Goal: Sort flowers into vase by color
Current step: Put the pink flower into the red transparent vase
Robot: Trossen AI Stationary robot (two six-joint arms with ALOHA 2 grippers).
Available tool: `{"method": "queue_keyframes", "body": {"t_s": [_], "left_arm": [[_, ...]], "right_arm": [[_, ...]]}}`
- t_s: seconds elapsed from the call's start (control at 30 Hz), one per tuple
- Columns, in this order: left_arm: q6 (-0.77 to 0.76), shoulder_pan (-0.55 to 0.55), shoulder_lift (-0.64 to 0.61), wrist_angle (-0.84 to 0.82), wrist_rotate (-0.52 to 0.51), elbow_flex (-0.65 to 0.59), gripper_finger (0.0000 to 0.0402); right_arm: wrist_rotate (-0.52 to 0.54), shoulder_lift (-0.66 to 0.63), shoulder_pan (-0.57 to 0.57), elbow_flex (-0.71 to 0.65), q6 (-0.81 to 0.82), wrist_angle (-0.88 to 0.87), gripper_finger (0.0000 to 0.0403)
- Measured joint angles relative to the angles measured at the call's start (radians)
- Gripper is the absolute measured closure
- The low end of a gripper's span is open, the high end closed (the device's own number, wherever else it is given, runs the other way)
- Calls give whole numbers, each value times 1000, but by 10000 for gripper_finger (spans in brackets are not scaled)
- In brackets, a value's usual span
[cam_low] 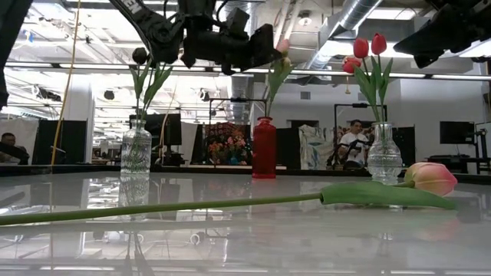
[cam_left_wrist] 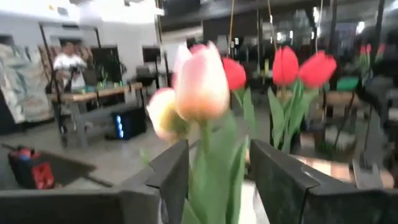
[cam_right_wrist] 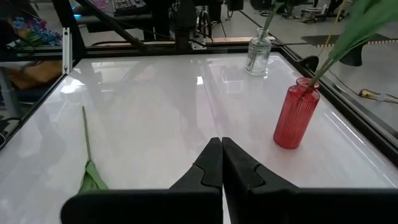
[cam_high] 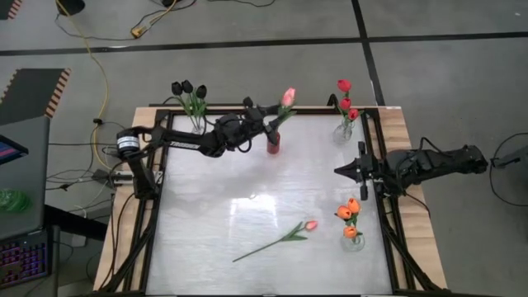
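The white table is seen with 4 vases near its edges. Above the red vase, the left end effector is opening around the stem of a pink tulip, whose stem reaches into that vase. The right end effector is held shut and empty at the right edge. Another pink tulip lies flat on the table.
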Motion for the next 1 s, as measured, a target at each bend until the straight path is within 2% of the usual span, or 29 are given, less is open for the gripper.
{"method": "queue_keyframes", "body": {"t_s": [0.33, 0.53, 0.77, 0.9, 1.0], "left_arm": [[0, -35, -129, -344, 1, 0, 233], [0, -69, -208, -512, 35, 0, 232], [-21, -138, -256, -618, 67, 0, 232], [-32, -189, -256, -667, 141, 0, 232], [-72, -232, -246, -677, 166, 0, 232]], "right_arm": [[-30, -1, 0, -1, -4, 3, 376], [-51, -75, 0, -123, -41, 125, 376], [-53, -232, -19, -211, -63, 163, 376], [-54, -333, -57, -259, -78, 173, 376], [-90, -334, -87, -283, -74, 173, 376]]}}
